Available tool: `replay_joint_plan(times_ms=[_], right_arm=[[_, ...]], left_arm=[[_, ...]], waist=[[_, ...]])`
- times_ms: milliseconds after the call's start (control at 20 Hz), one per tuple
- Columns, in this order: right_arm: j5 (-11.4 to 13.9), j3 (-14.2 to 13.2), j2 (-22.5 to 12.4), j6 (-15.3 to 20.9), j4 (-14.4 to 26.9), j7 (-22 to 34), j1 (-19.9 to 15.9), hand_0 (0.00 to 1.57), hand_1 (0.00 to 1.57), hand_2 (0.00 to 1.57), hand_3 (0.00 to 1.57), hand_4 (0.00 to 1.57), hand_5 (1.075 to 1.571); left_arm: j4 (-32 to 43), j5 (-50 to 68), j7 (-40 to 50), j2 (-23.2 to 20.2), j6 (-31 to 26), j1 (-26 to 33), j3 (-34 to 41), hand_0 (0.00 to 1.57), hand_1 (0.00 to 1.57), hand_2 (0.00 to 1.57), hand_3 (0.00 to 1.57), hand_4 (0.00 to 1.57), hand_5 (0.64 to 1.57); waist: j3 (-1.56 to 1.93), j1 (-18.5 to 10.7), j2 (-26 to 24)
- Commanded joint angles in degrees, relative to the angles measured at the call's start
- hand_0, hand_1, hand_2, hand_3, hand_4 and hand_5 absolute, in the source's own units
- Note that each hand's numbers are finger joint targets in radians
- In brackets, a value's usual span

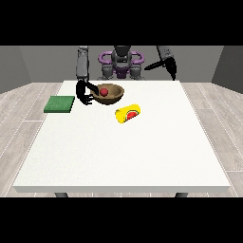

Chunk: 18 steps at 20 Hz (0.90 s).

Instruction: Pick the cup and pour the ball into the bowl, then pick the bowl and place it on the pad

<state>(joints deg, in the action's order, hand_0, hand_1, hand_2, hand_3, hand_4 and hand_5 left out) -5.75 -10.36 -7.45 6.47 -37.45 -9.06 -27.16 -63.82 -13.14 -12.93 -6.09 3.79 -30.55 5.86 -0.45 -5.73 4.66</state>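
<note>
Front view, 1 frame.

Hand at the view's left [84, 93]: lowered to table level at the left rim of the bowl [109, 93]. Its fingers [89, 100] curl toward the bowl's outer wall and appear to touch it at the rim. Whether they close round the rim or only rest against it, I cannot tell.

Bowl: brown, upright on the white table [123, 156], in the far half of the top. It sits directly on the side of those fingers toward the view's right.

Ball [104, 90]: red, lying inside the bowl, just past the fingertips and nearer the bowl's left wall than its right.

Cup [128, 114]: yellow with a red mark on its side, lying tipped over on the table. It is on the camera side of the bowl and toward the view's right of the fingers, near the bowl but not touching it. No hand touches it.

Pad [60, 104]: green, flat on the table near its left edge. It lies on the opposite side of the fingers from the bowl, near them with a strip of bare table between.

Hand at the view's right [172, 69]: raised above the far right corner of the table, pointing downward, well apart from every object. It holds nothing. Finger pose not readable.
</note>
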Motion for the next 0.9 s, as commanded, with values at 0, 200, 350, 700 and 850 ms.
replay_joint_plan(times_ms=[0, 200, 350, 700, 850], right_arm=[[3.1, 4.2, 1.5, 2.9, -2.5, 8.2, -1.3, 1.57, 1.57, 1.57, 1.57, 1.03, 1.554], [-0.1, 2.8, 1.2, 1.1, -5.2, 16.8, -4.1, 1.57, 1.57, 1.57, 1.57, 1.05, 1.553], [-3.0, -0.4, -5.6, -4.1, -6.1, 18.9, -4.9, 1.57, 1.57, 1.57, 1.57, 1.07, 1.552], [-7.9, -7.5, -14.5, -11.1, -3.0, 13.8, -4.6, 1.57, 1.57, 1.57, 1.57, 1.07, 1.557], [-10.3, -8.9, -17.2, -14.2, -4.1, 16.9, -6.6, 1.57, 1.57, 1.57, 1.57, 1.07, 1.563]], left_arm=[[4.3, 2.3, -1.4, -4.7, -1.1, 0.6, 5.0, 0.00, 0.00, 0.00, 0.00, 0.00, 1.570], [5.7, 2.7, -0.8, -3.7, -0.3, 1.7, 4.9, 0.00, 0.00, 0.00, 0.00, 0.00, 1.571], [4.7, 2.0, -2.3, -3.8, 0.5, 4.4, 4.6, 0.00, 0.00, 0.00, 0.00, 0.00, 1.570], [1.1, 1.3, -5.5, -0.8, 2.4, 3.7, 1.8, 0.00, 0.00, 0.00, 0.00, 0.00, 1.568], [4.3, 1.8, -11.1, -2.8, 2.8, 4.0, 4.0, 0.00, 0.00, 0.00, 0.00, 0.00, 1.565]], waist=[[0.41, 4.8, -2.1], [0.43, 6.7, -4.2], [0.44, 6.4, -4.7], [0.47, 4.2, 2.2], [0.44, 6.1, 4.6]])
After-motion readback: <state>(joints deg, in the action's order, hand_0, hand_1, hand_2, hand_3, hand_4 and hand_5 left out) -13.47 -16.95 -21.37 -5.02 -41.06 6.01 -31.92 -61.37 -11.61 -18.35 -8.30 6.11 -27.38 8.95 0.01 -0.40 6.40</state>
